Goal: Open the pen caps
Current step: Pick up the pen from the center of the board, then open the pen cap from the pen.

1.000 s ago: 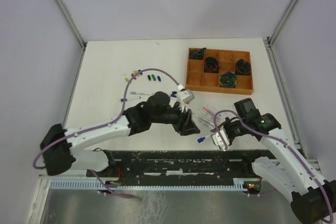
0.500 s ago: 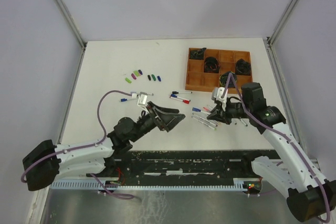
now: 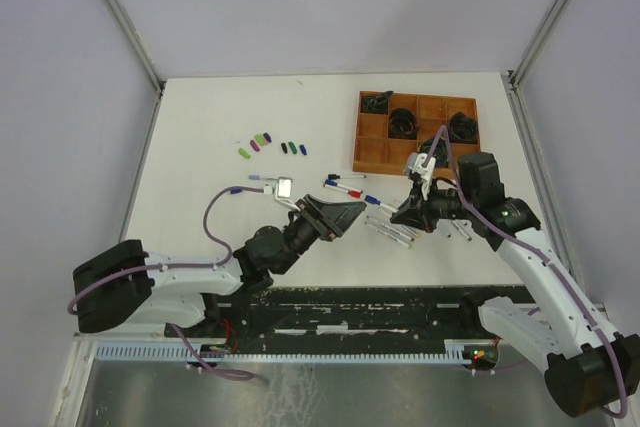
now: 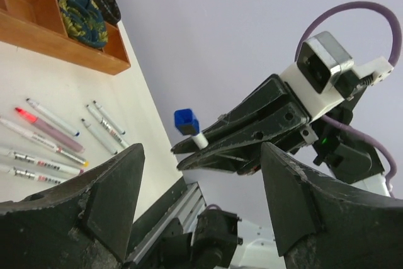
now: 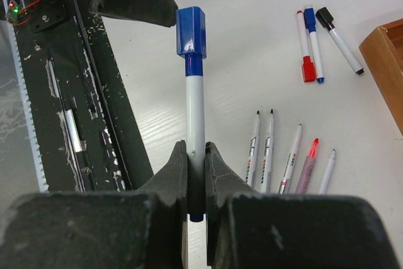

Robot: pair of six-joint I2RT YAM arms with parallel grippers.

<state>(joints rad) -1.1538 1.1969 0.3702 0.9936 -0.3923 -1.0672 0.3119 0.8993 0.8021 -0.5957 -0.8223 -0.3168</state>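
Note:
My right gripper is shut on the white barrel of a pen. The pen's blue cap is on and points at my left gripper. In the top view the right gripper holds this pen above the table, cap toward my left gripper. The left gripper is open and empty, and the blue cap sits just beyond its jaw gap, not touching. Several loose pen caps lie at the far left of the table.
Uncapped pens and three capped pens lie on the table under my right gripper. More pens lie mid-table. The brown compartment tray stands at the back right, and its rim shows in the left wrist view. The black base rail runs along the near edge.
My left gripper has risen and turned toward the blue cap, and is open wider. My right gripper rose a little and still holds the pen.

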